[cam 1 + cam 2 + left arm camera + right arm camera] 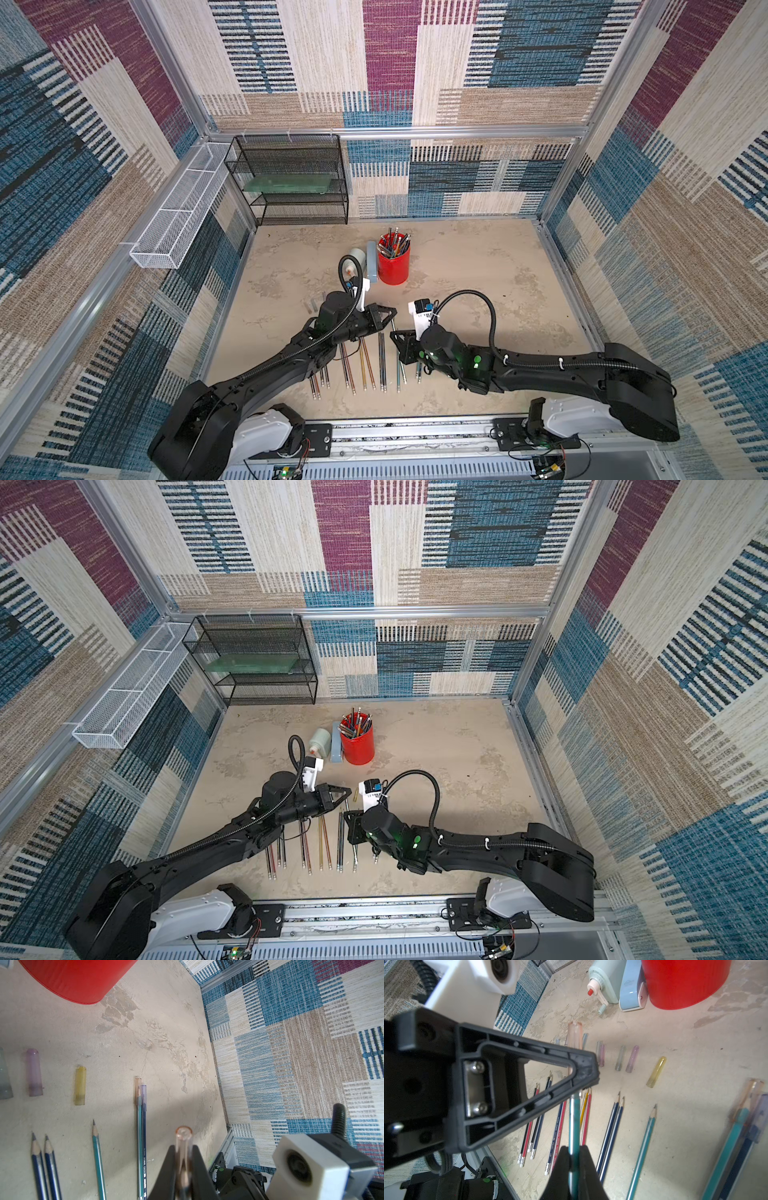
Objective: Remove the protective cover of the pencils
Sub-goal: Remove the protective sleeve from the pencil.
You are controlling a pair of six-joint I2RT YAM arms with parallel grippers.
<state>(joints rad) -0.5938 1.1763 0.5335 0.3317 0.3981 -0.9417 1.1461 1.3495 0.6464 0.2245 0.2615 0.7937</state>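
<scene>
Where the table [478,291] met the front rail, the pencils [382,361] lay side by side in a row. Their long axes ran front to back, erasers toward the robot and sharpened tips toward the far wall.

Just above the row's far end the two claws met tip to tip. The right gripper [574,1153] was clamped on a teal pencil [574,1118] that pointed the same way as the row. The left gripper [184,1151] was pinched shut on the pink cap [574,1032] at that pencil's far end. Its fingers hid whether the cap still sat on the tip.

In both top views the held shaft was nearly lost between the black claws. The right wrist view alone showed its teal length, and the left wrist view showed the cap between the claws.

Past the tips, loose caps lay on the table, among them a yellow cap [656,1072] and a purple cap [34,1072], clear in the wrist views and faint from above.

Farther back stood a red cup [394,266]; only the top views showed more pencils standing inside it. A black mesh shelf [291,183] stood against the back wall.
</scene>
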